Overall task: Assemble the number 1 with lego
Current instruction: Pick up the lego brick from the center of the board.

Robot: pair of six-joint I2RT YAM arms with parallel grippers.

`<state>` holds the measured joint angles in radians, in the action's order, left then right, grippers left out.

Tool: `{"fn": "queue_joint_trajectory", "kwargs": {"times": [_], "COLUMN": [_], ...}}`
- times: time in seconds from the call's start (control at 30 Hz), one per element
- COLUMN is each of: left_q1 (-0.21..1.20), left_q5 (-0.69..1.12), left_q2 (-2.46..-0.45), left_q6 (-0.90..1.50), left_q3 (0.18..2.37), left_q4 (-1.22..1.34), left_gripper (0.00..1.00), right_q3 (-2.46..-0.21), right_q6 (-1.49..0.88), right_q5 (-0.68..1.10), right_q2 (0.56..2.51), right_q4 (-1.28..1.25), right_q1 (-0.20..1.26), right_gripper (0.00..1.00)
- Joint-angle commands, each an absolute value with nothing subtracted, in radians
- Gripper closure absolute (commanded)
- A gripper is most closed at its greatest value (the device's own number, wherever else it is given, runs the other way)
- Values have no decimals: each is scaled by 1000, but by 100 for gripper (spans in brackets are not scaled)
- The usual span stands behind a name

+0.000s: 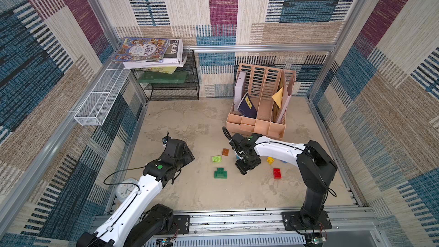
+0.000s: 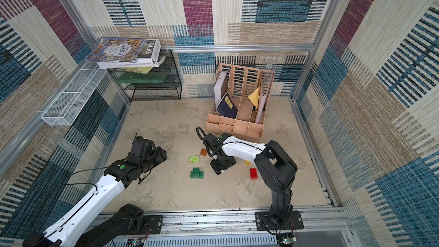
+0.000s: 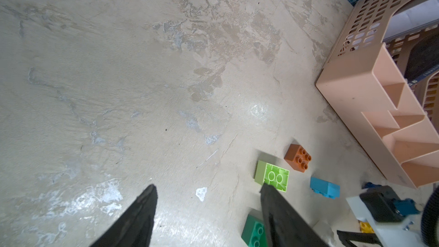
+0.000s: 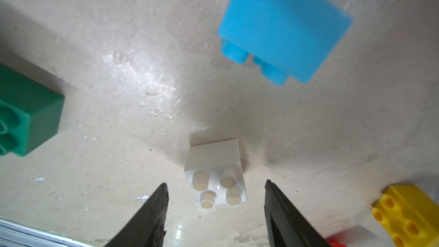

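Lego bricks lie loose on the table in both top views: a dark green stack (image 1: pixel 220 173), a lime brick (image 1: pixel 216 159), a brown one (image 1: pixel 225 152), a yellow one (image 1: pixel 270 160) and a red one (image 1: pixel 276 173). My right gripper (image 1: pixel 244 166) points down among them. In the right wrist view it (image 4: pixel 216 184) is open, with a small cream brick (image 4: pixel 216 174) standing studs-up just beyond its fingertips, untouched. A blue brick (image 4: pixel 282 27) lies on its side farther off. My left gripper (image 3: pixel 208 186) is open and empty over bare table, left of the lime brick (image 3: pixel 273 177).
A peach file organiser (image 1: pixel 259 124) with books stands behind the bricks. A black wire shelf (image 1: pixel 173 84) with stacked books is at the back left, a white mesh basket (image 1: pixel 99 98) hangs on the left wall, and a white clock (image 1: pixel 126 190) sits under the left arm.
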<state>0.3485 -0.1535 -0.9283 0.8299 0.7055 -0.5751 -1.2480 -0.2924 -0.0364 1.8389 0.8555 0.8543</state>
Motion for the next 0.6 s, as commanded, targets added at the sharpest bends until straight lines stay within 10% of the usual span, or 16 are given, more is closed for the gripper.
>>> {"fn": "queue_joint_trajectory", "kwargs": {"times": [0.0, 0.57], "left_q1": [344, 336], "left_q5": [-143, -137], "left_q2": [-933, -941], "left_q6": [821, 821], "left_q3": [713, 716], "left_q4": [-551, -552], "left_gripper": [28, 29], "right_q3": [-1221, -1194], "right_q6": [-223, -137], "right_q5": [-77, -87], "right_q2": [1814, 1832], "right_q4": [786, 724], "right_q1": [861, 842], "right_gripper": [36, 50]}}
